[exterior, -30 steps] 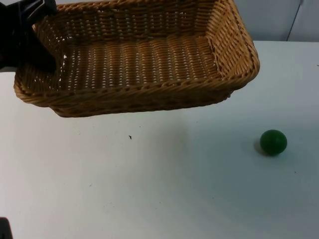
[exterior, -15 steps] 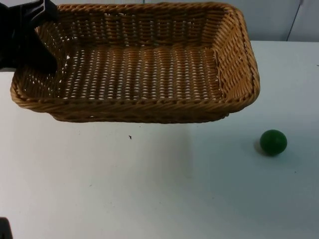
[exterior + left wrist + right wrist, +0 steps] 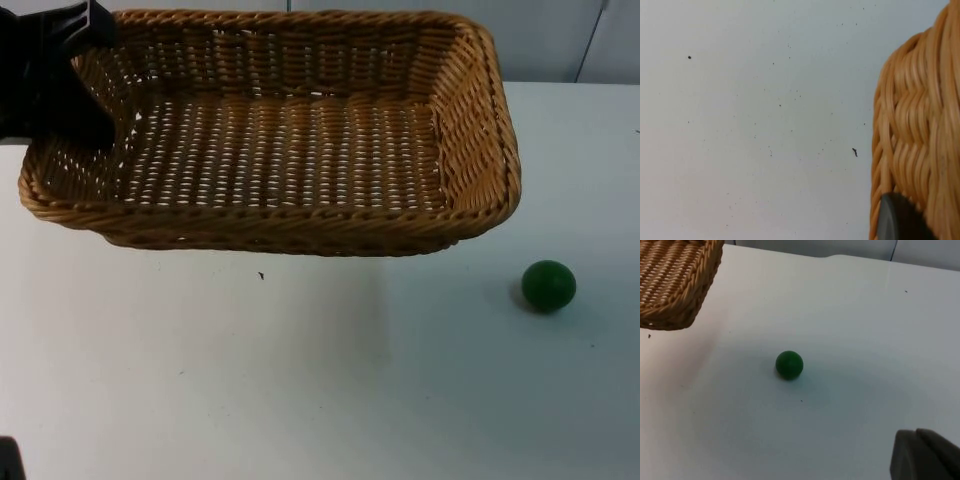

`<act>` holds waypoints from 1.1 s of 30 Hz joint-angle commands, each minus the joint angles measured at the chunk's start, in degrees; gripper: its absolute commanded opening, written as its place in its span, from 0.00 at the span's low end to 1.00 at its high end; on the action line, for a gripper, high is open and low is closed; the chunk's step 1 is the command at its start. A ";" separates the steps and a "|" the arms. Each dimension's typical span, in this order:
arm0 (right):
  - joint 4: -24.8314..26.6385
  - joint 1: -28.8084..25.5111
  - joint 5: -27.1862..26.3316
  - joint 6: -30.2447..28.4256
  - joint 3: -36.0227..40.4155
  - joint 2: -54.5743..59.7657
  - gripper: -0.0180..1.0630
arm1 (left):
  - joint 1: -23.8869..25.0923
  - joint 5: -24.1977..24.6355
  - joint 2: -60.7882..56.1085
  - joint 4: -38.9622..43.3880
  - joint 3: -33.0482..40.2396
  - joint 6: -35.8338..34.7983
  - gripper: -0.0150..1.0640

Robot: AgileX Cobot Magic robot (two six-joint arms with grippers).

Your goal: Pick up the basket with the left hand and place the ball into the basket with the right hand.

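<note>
A woven wicker basket [image 3: 290,150] hangs in the air above the table's far left part, nothing inside it. My left gripper [image 3: 72,95] is shut on the basket's left rim. In the left wrist view a black fingertip [image 3: 899,220] presses against the basket wall [image 3: 920,125]. A small green ball [image 3: 548,285] lies on the white table, to the right of the basket and nearer than it. The right wrist view looks down on the ball [image 3: 789,364] and one basket corner [image 3: 675,285]. My right gripper [image 3: 925,455] hovers well short of the ball.
The white table top [image 3: 300,380] stretches bare in front of the basket, apart from tiny dark specks [image 3: 261,275]. The grey partition wall [image 3: 560,40] stands behind the table.
The basket has swung in the left gripper: its near rim dropped a little and its right end came down, so it hangs more level. The ball has stayed put.
</note>
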 commanded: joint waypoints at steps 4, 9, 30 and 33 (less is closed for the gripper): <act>-0.04 -0.33 -0.60 -0.31 0.37 -0.35 0.01 | 0.14 -0.15 -0.82 -1.80 0.12 0.10 0.01; -0.04 -0.33 -0.60 -0.31 0.37 -0.35 0.01 | 0.14 -0.52 -0.82 -1.80 0.12 0.10 0.01; -0.04 -0.33 -0.60 -0.31 0.37 -0.35 0.01 | 0.14 -0.98 -0.82 -1.80 0.01 0.10 0.01; -0.04 -0.33 -0.60 -0.31 0.37 -0.35 0.01 | 0.14 -1.09 -0.82 -1.95 -0.09 0.10 0.01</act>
